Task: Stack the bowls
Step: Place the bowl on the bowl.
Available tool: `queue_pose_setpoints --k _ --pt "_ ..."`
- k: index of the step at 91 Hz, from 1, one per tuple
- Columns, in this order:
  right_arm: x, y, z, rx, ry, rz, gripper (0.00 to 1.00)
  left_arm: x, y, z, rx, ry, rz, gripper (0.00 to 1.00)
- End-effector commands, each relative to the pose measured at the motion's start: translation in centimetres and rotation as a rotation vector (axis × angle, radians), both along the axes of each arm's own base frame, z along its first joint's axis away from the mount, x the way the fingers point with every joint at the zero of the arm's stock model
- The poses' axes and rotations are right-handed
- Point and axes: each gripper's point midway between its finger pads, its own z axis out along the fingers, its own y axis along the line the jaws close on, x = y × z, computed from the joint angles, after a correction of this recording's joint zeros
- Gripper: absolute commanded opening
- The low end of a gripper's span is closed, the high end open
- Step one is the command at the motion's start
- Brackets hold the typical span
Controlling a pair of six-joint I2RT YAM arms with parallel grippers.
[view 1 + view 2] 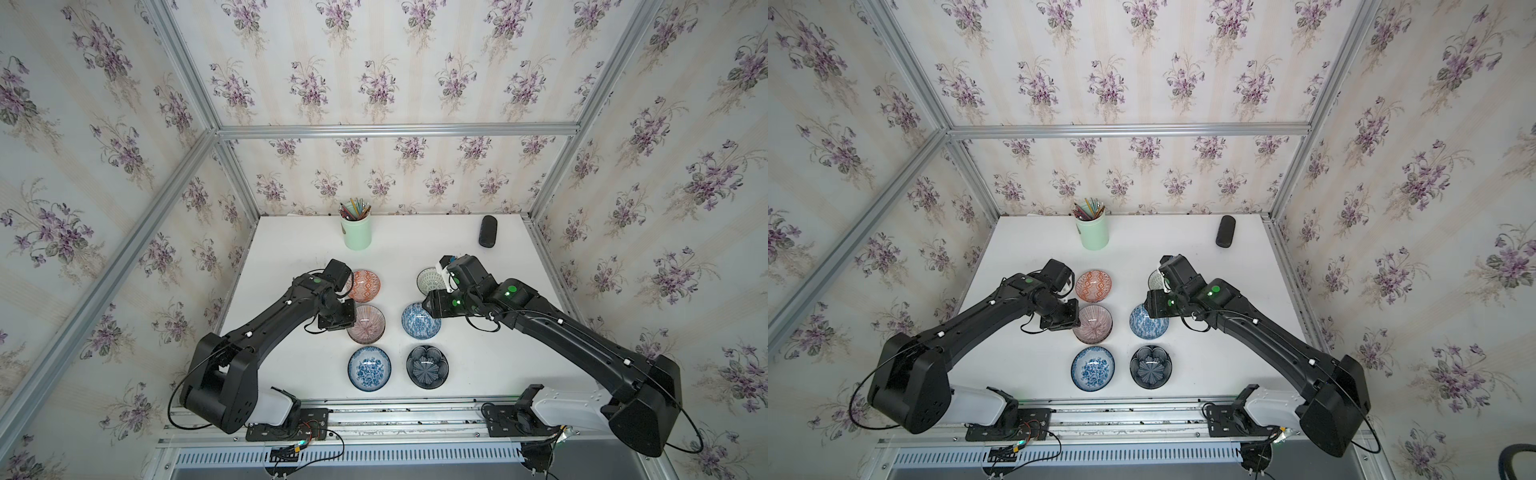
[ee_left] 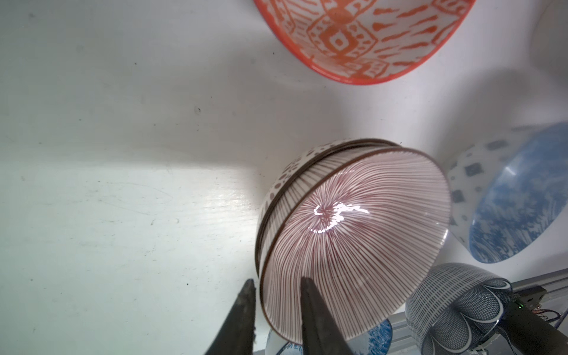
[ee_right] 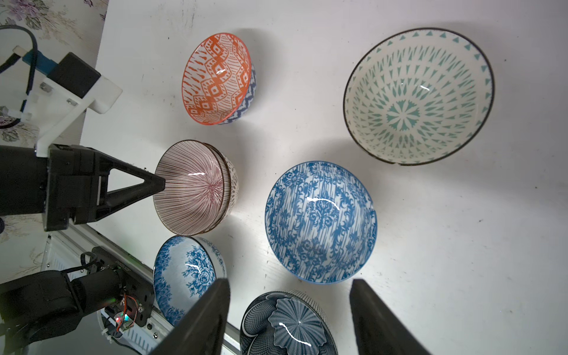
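Both arms, nearest the lens in both top views, reach over the white table (image 1: 490,357): left arm (image 1: 266,316) and right arm (image 1: 561,328).

We find the left gripper (image 2: 276,285) astride the rim of the pink-lined bowl (image 2: 353,230). One finger is inside and one outside, with a gap showing at the wall, so it is parted, not clamped. That bowl sits nested in the dark-dotted white bowl (image 2: 278,181), so one pair is stacked.

The right gripper (image 3: 289,281) hangs partly open and empty, a blue-white bowl (image 3: 319,221) close by its fingertips. Beyond that bowl lies the green-patterned bowl (image 3: 418,95). The navy petal bowl (image 1: 427,366) sits back toward that arm's base.

The orange bowl (image 1: 365,285) stands just beyond the left gripper, and the second blue-white bowl (image 1: 369,368) just in front of it.

We judge the bowls to be rigid glazed ceramic: weighty for their size, slippery and liable to chip. Hold is best taken by pinching the rim wall, and each should be lowered gently.
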Motion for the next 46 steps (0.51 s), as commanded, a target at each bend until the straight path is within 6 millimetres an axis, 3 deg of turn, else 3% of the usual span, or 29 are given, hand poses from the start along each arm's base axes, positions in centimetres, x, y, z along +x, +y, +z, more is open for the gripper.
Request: queue_pose_setpoints --k 1,46 --pt "-0.01 0.08 0.14 0.006 -0.010 0.007 0.67 -0.11 0.28 -0.05 0.014 -0.001 -0.007 0.23" --pt "-0.15 0.00 -0.55 -0.002 0.002 0.009 0.67 0.14 0.36 -0.18 0.024 0.002 -0.008 0.16"
